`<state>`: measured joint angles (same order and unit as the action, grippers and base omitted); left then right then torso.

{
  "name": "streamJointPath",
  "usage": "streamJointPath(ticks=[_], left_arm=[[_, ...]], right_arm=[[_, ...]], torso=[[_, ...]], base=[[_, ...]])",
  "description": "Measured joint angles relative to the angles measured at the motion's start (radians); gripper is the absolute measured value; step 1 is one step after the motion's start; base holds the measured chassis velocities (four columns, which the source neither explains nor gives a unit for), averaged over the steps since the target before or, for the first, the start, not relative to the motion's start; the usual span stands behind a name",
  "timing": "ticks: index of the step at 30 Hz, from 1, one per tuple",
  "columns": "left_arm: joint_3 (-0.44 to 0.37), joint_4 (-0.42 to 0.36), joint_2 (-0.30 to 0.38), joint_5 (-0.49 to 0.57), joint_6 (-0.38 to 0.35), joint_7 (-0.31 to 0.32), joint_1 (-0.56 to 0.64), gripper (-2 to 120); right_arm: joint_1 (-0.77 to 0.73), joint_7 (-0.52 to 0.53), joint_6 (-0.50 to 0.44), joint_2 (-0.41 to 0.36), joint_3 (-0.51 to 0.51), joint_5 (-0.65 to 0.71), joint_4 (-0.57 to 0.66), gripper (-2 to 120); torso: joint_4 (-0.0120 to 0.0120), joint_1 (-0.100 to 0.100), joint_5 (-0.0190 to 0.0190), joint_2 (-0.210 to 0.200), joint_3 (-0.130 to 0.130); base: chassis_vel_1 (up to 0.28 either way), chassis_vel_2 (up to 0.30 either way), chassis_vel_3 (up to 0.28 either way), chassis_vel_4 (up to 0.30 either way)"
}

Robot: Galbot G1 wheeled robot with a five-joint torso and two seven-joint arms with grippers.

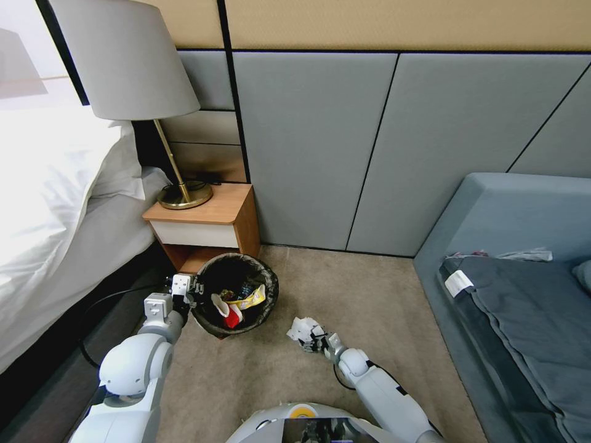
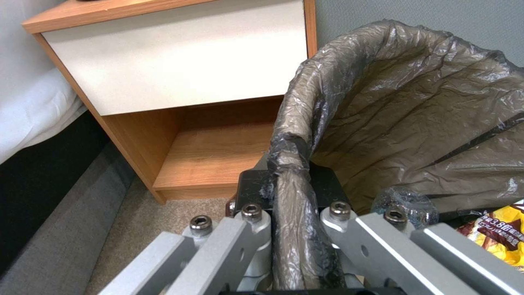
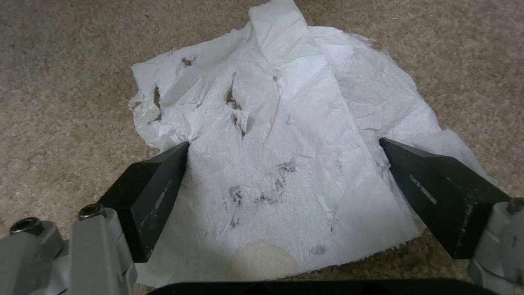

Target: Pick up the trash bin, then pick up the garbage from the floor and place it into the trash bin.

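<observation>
Right claw (image 3: 284,184): mine, down at the carpet in front of me, jaws wide apart. One black pad sits at each side edge of the tissue, which lies between them; the pads have not closed on it.
Tissue (image 3: 284,135): white, crumpled and torn with small holes, flat on the beige carpet (image 3: 65,61). In the head view it lies to the right of the bin, with my right claw (image 1: 315,339) right over its near edge.
Left claw (image 2: 289,192): mine, clamped on the bin's near-left rim. One finger is outside the wall, the other inside, with the bag liner pinched between them. In the head view it is at the left edge of the bin (image 1: 192,294).
Bin (image 1: 261,307): round, lined with a dark brownish bag (image 2: 415,106), on the carpet just in front of the nightstand. I cannot tell whether it is lifted or resting on the floor.
In the bin: a yellow wrapper (image 1: 252,299), a red-and-white packet (image 1: 231,314) and some darker bits I cannot make out. The yellow wrapper also shows at the edge of my left wrist view (image 2: 499,233).
Nightstand (image 1: 203,224): wood with a white drawer front and an open shelf below, just behind the bin.
Lamp (image 1: 132,67): brass base standing on the nightstand's surface, grey shade above.
Bed (image 1: 55,209): white bedding, to my left.
Sofa (image 1: 517,271): grey-blue, to my right, well apart from the tissue.
</observation>
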<state>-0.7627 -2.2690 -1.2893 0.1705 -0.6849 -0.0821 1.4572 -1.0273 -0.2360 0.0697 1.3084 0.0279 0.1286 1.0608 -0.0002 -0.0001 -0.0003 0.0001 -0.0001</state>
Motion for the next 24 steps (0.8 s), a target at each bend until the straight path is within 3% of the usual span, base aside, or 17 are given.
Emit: streamJointPath(ticks=[11, 24], left_arm=[[-0.001, 0.004, 0.0, 0.0, 0.0, 0.0, -0.002, 4], [-0.002, 0.007, 0.0, 0.0, 0.002, -0.003, -0.004, 4]], right_arm=[[-0.001, 0.0, -0.003, 0.001, -0.003, -0.004, 0.004, 63], [-0.019, 0.012, 0.009, -0.015, -0.024, -0.004, 0.073, 22]], torso=[[0.0003, 0.0, 0.0002, 0.0, 0.0], [0.0001, 0.0, 0.0004, 0.0, 0.0]], base=[[0.0, 0.0, 0.0, 0.0], [0.0, 0.0, 0.0, 0.0]])
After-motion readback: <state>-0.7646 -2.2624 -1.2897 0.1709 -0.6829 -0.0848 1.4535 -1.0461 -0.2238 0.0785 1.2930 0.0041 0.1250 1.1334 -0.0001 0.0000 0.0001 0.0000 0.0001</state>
